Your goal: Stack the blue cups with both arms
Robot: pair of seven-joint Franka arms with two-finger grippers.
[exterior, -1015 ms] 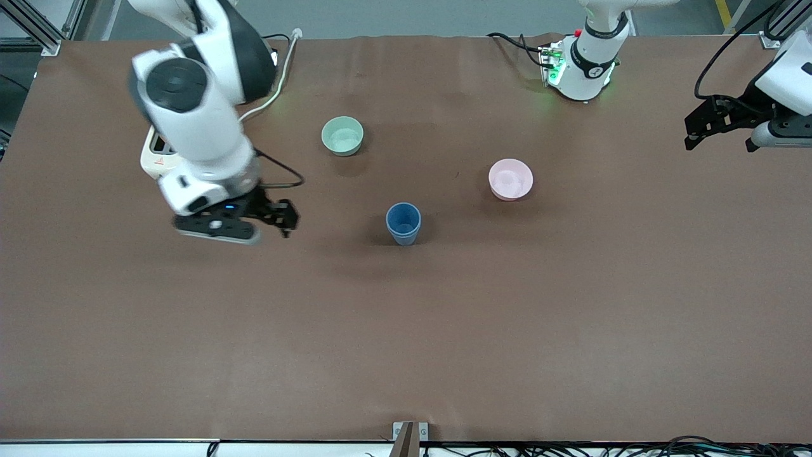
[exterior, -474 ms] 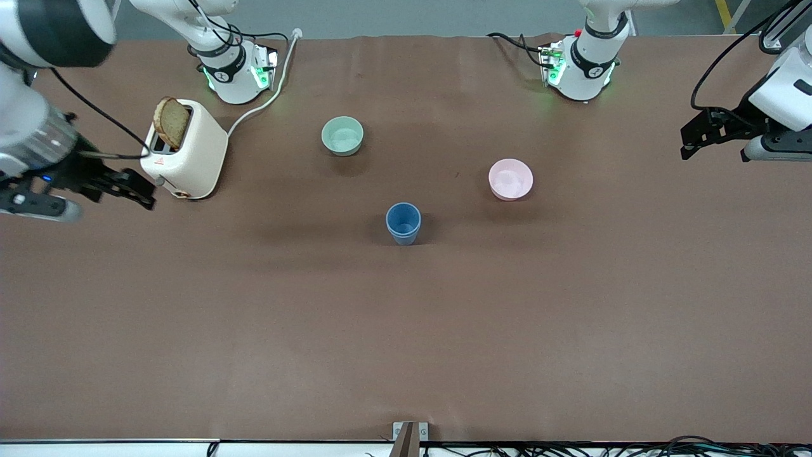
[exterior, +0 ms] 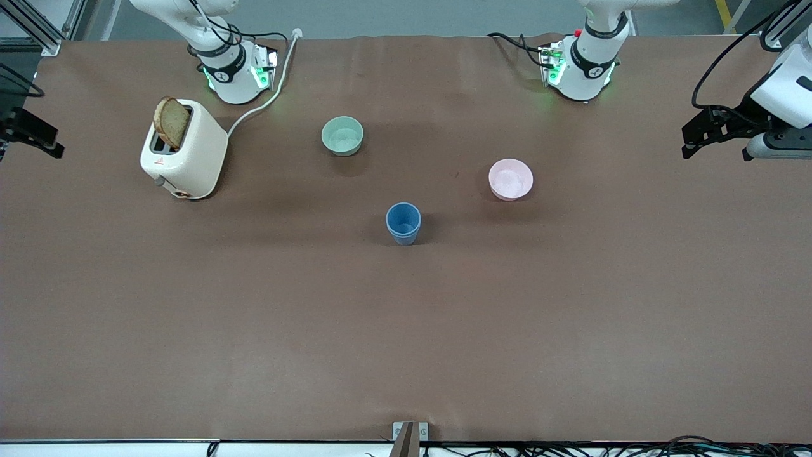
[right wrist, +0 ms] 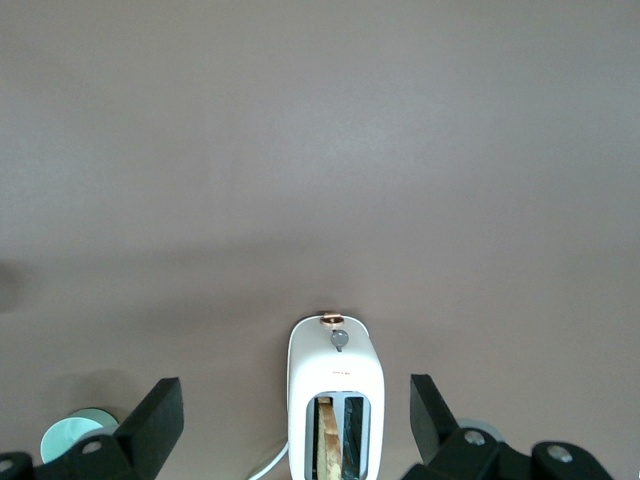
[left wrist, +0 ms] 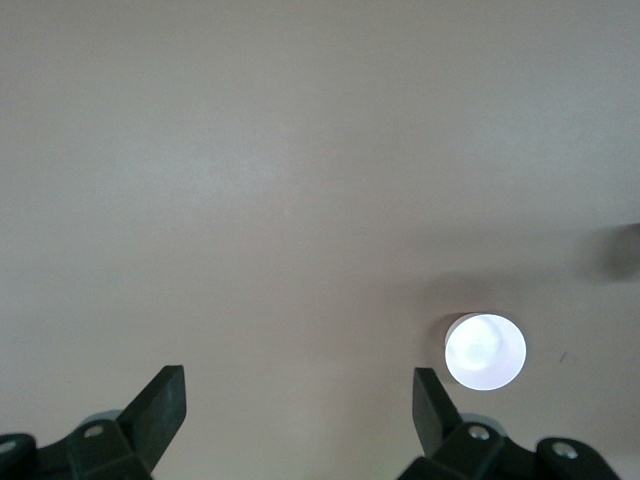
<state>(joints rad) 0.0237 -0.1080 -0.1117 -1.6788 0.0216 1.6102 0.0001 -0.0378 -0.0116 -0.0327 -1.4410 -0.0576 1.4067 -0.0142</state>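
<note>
Blue cups (exterior: 403,222) stacked mid-table, both hands (exterior: 698,132) (exterior: 32,133) at table ends

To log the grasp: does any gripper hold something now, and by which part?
Nothing is held. Left gripper and right gripper are both open and empty.

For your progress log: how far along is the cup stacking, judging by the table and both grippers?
Looks done: the blue cups stand nested as one stack mid-table, nearer the camera than both bowls. In hand: nothing; the left gripper and right gripper are open and empty at the table's ends. Nothing appears left.
</note>
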